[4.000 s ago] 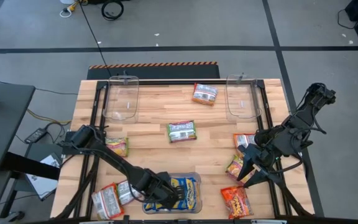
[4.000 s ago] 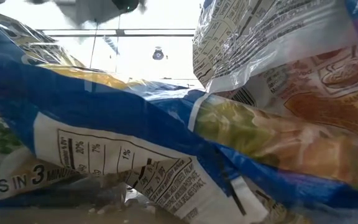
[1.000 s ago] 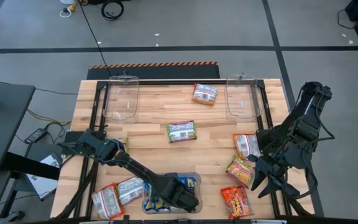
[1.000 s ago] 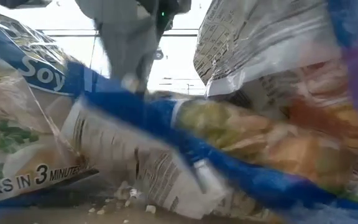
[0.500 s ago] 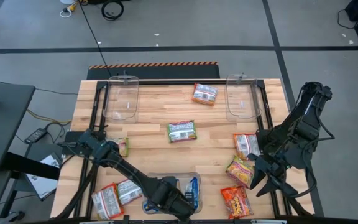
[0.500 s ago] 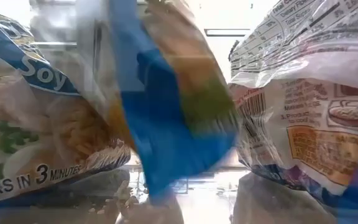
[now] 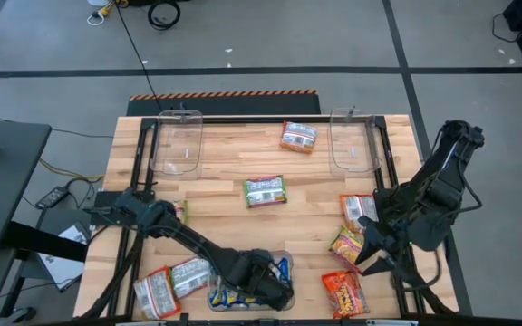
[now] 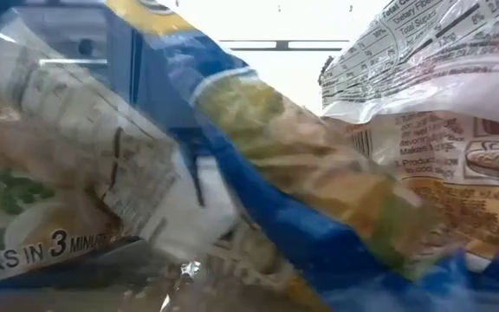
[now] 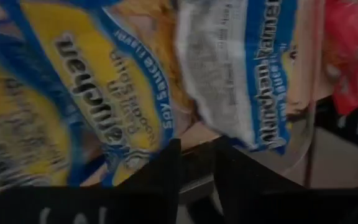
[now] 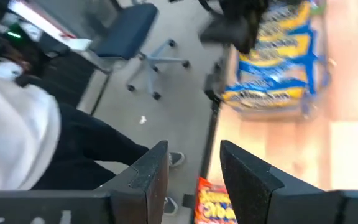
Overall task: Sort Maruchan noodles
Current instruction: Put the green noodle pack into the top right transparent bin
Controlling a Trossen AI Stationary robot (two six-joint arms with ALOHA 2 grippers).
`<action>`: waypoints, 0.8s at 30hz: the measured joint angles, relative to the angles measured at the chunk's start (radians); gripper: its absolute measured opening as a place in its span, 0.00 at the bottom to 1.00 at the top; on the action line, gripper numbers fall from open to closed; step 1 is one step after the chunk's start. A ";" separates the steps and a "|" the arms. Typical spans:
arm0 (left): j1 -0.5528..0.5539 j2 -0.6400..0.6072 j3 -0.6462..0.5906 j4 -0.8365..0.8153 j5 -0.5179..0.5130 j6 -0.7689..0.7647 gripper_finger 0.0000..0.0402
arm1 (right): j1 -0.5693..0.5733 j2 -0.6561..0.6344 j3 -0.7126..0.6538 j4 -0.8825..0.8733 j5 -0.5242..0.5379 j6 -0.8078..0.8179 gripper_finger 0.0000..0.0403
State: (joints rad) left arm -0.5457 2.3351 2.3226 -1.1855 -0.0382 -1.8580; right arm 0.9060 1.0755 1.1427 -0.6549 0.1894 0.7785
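At the bottom centre of the high view, the left gripper [image 7: 265,288] hovered over the clear bin [image 7: 284,260] of blue-and-yellow noodle packets [image 9: 117,93], fingers nearly closed and empty, while the right gripper [image 10: 194,171], parted, waited lower right.

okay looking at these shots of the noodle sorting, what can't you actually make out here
- Low view: blue-and-yellow packets pressed against the lens hide both arms and the table.
- High view: the left arm covers the left tool over the near bin, so a grip cannot be confirmed.
- Left wrist view: packet print is blurred.
- Right wrist view: the orange-red packet is cut off between the right tool's fingers.
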 joint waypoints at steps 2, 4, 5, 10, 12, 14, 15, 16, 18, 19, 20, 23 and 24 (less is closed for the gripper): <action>-0.001 -0.039 0.002 -0.057 -0.030 0.004 0.26 | -0.018 0.012 0.000 -0.034 0.000 0.024 0.37; -0.010 -0.088 0.003 -0.129 -0.142 0.022 0.26 | -0.049 0.026 0.000 -0.044 -0.004 0.029 0.37; -0.010 -0.108 0.005 -0.160 -0.216 0.040 0.26 | -0.065 0.034 0.000 -0.047 -0.007 0.024 0.37; 0.038 -0.165 0.005 -0.294 -0.406 0.257 0.27 | -0.137 0.077 0.041 -0.071 -0.036 -0.015 0.37; 0.080 -0.171 0.004 -0.308 -0.383 0.406 0.27 | -0.154 0.098 0.092 -0.106 -0.034 -0.029 0.37; 0.129 -0.172 -0.002 -0.275 -0.336 0.593 0.29 | -0.165 0.124 0.158 -0.174 -0.015 -0.047 0.37; 0.153 -0.172 -0.009 -0.260 -0.316 0.684 0.31 | -0.169 0.139 0.195 -0.213 0.000 -0.053 0.37; 0.177 -0.172 -0.018 -0.243 -0.300 0.777 0.33 | -0.171 0.155 0.234 -0.253 0.017 -0.057 0.37; 0.234 -0.172 -0.053 -0.194 -0.261 0.954 0.39 | -0.176 0.183 0.309 -0.331 0.052 -0.064 0.37; 0.262 -0.173 -0.079 -0.168 -0.242 1.036 0.42 | -0.176 0.197 0.343 -0.365 0.068 -0.063 0.37; 0.289 -0.173 -0.108 -0.149 -0.228 1.118 0.45 | -0.176 0.209 0.371 -0.391 0.087 -0.058 0.37; 0.352 -0.173 -0.222 -0.076 -0.246 1.367 0.52 | -0.175 0.233 0.422 -0.425 0.143 -0.025 0.37; 0.367 -0.173 -0.266 -0.034 -0.259 1.435 0.54 | -0.173 0.238 0.428 -0.424 0.160 -0.006 0.37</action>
State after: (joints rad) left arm -0.1791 2.1616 2.0562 -1.2196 -0.2973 -0.4233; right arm 0.7333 1.3135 1.5702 -1.0791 0.3495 0.7721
